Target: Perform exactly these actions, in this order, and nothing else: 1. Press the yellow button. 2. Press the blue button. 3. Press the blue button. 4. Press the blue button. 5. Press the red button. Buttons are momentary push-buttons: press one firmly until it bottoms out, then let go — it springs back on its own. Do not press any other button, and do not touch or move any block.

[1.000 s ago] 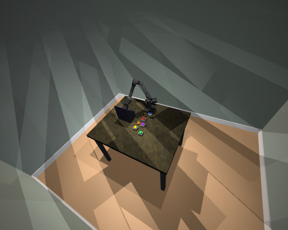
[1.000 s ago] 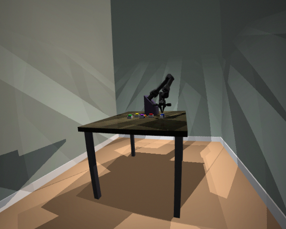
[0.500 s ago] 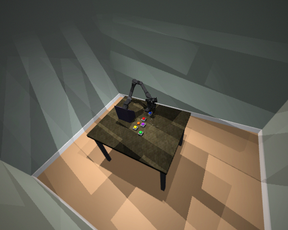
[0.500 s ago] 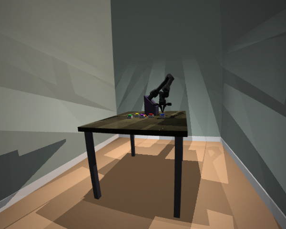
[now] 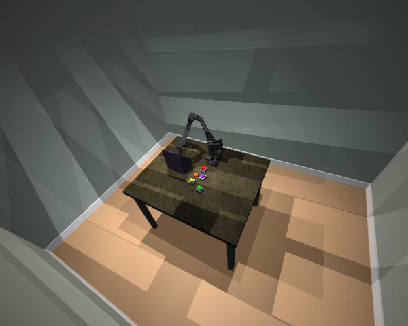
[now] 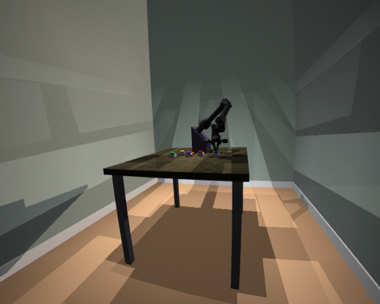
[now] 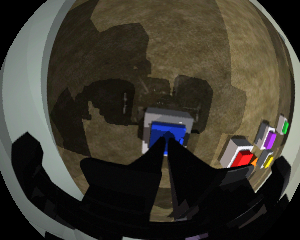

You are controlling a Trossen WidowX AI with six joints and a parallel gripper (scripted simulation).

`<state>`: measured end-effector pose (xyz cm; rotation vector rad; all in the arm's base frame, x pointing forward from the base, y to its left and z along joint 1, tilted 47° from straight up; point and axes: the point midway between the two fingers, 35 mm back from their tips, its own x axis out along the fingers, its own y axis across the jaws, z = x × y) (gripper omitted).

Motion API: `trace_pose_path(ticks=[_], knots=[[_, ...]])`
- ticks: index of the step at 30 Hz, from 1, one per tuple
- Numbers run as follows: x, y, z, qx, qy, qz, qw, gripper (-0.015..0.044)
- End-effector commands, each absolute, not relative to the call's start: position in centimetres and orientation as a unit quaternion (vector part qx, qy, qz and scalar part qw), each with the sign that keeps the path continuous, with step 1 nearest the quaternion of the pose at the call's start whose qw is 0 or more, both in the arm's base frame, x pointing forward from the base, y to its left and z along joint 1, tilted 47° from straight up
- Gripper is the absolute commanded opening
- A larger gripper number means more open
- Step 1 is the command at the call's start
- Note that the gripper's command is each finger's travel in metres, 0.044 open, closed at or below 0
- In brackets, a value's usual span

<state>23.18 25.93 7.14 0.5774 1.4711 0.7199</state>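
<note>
My gripper (image 6: 216, 151) (image 7: 165, 140) is shut and empty, pointing down, with its fingertips at the top of the blue button (image 5: 212, 161) (image 6: 216, 153) (image 7: 161, 131). In the wrist view the tips cover the near middle of the blue cap; whether they touch it or how far the cap is down, I cannot tell for certain. The red button (image 5: 203, 168) (image 6: 201, 152) (image 7: 241, 158) stands beside it. The yellow button (image 5: 191, 180) (image 6: 182, 151) (image 7: 268, 161) is farther off, clear of the gripper.
A purple button (image 5: 202, 176) (image 6: 188, 152) (image 7: 270, 140) and a green button (image 5: 198, 188) (image 6: 172, 153) (image 7: 285, 127) stand beyond the red one. An orange block (image 5: 196, 174) lies between the red and yellow buttons. A dark upright panel (image 5: 177, 162) (image 6: 199, 140) stands near the arm's base.
</note>
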Motion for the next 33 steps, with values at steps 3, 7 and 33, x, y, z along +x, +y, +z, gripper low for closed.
trace_pose_path(ticks=[3, 7, 33], knots=[[23.1, 26.0, 6.9, 0.255, 0.648, 0.314, 0.646, 0.002], [23.1, 26.0, 6.9, 0.255, 0.648, 0.314, 0.646, 0.002], [23.3, 24.4, 8.5, 0.254, 0.648, 0.313, 0.647, 0.002]])
